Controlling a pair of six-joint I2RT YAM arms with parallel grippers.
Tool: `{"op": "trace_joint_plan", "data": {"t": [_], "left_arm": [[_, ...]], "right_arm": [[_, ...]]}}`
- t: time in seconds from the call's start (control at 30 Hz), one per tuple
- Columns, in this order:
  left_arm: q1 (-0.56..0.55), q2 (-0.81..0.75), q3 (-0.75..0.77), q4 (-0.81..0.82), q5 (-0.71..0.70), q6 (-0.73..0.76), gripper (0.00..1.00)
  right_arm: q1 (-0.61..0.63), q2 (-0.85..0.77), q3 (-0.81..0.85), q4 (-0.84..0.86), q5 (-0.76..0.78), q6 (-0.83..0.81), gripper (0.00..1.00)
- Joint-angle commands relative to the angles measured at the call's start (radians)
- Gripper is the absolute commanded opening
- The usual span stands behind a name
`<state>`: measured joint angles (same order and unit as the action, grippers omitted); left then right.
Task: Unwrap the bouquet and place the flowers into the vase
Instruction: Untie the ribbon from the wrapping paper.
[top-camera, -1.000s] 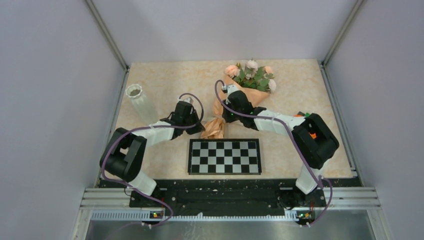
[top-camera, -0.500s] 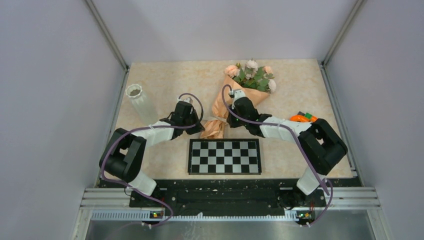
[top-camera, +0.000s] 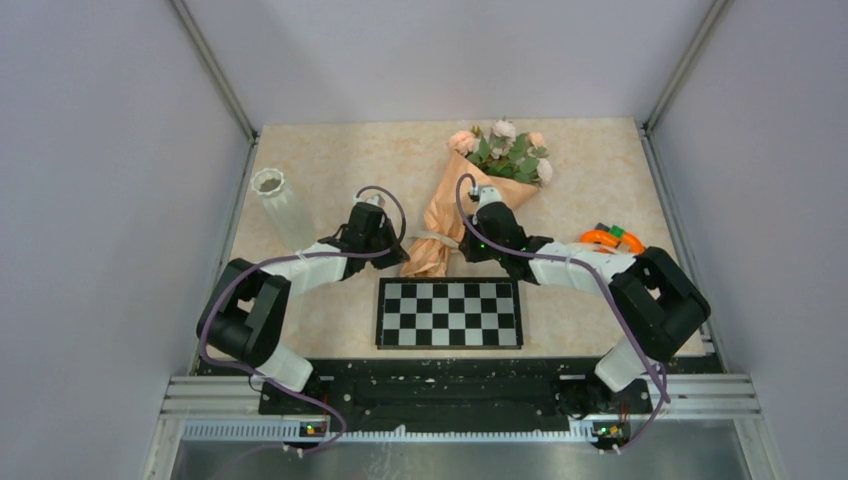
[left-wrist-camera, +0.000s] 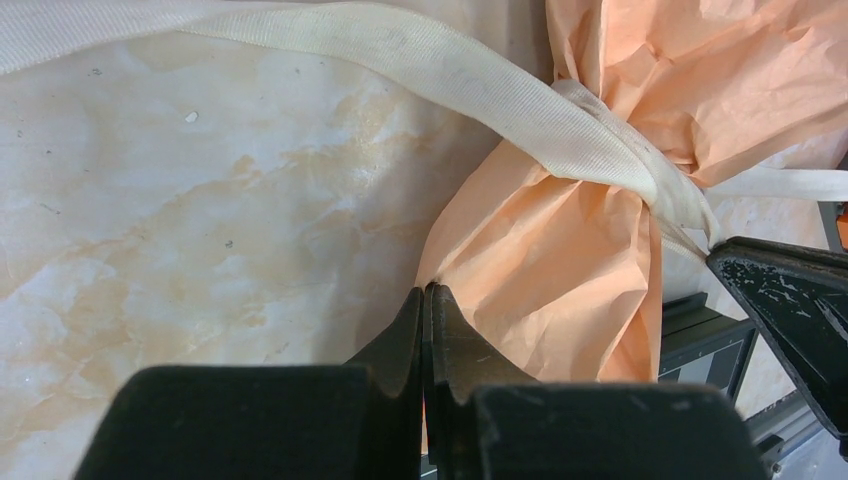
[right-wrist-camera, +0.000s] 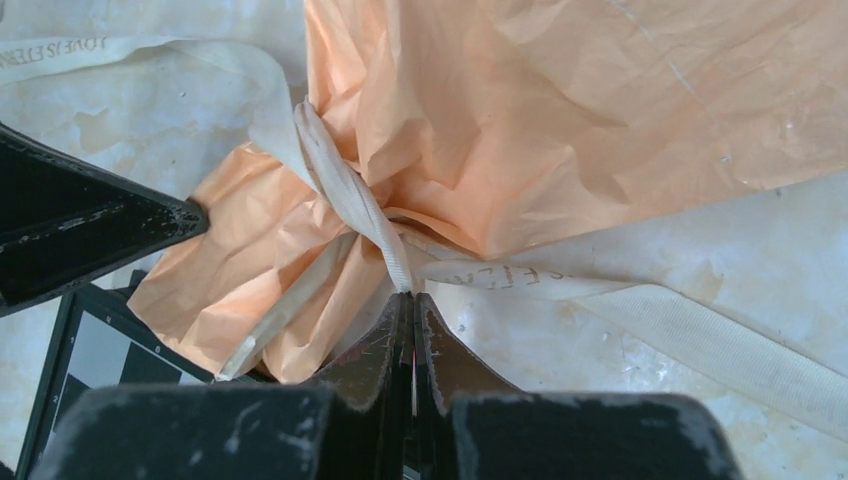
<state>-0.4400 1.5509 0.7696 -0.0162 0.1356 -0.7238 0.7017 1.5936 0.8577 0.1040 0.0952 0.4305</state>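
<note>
The bouquet (top-camera: 450, 205) lies on the table, its flowers (top-camera: 510, 152) pointing to the back and its tied end toward me. The peach paper (left-wrist-camera: 560, 280) is bunched under a cream ribbon (left-wrist-camera: 590, 140). My left gripper (left-wrist-camera: 428, 291) is shut on the edge of the paper at the cone's tail, left of the knot (top-camera: 402, 262). My right gripper (right-wrist-camera: 411, 296) is shut on a strand of the ribbon (right-wrist-camera: 350, 190) just below the knot, on the cone's right side (top-camera: 466, 243). The white ribbed vase (top-camera: 283, 205) stands upright at the left, behind the left arm.
A black-and-white checkerboard (top-camera: 448, 312) lies flat just in front of both grippers. An orange and green object (top-camera: 610, 238) sits at the right near the right arm's elbow. Loose ribbon tails trail over the marble table (right-wrist-camera: 720, 350). Metal frame posts bound the table's sides.
The right arm has shifted a little toward me near the knot, its elbow moving right and uncovering more of the orange object. The left arm has stayed in place.
</note>
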Motion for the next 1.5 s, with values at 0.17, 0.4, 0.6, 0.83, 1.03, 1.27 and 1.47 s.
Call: {"op": "trace_joint_plan", "data": {"t": [0.17, 0.4, 0.6, 0.83, 1.03, 1.27, 1.47], "left_arm": [[0.004, -0.04, -0.015, -0.015, -0.013, 0.017, 0.0], [0.004, -0.036, -0.012, -0.016, -0.008, 0.019, 0.0], [0.004, -0.035, -0.009, -0.013, -0.007, 0.016, 0.0], [0.004, -0.034, -0.007, -0.017, -0.004, 0.018, 0.0], [0.005, -0.035, -0.009, -0.018, -0.005, 0.018, 0.0], [0.004, -0.034, -0.008, -0.017, -0.004, 0.019, 0.0], [0.005, -0.034, -0.009, -0.018, -0.004, 0.019, 0.0]], "right_arm": [[-0.051, -0.03, 0.067, -0.006, -0.165, 0.009, 0.27], [-0.094, 0.008, 0.151, -0.053, -0.251, -0.048, 0.36], [-0.099, 0.084, 0.239, -0.101, -0.264, -0.071, 0.36], [-0.099, 0.132, 0.276, -0.129, -0.282, -0.066, 0.3], [-0.099, 0.167, 0.296, -0.142, -0.294, -0.067, 0.26], [-0.099, 0.179, 0.299, -0.129, -0.292, -0.06, 0.23], [-0.099, 0.182, 0.296, -0.118, -0.292, -0.056, 0.02]]}}
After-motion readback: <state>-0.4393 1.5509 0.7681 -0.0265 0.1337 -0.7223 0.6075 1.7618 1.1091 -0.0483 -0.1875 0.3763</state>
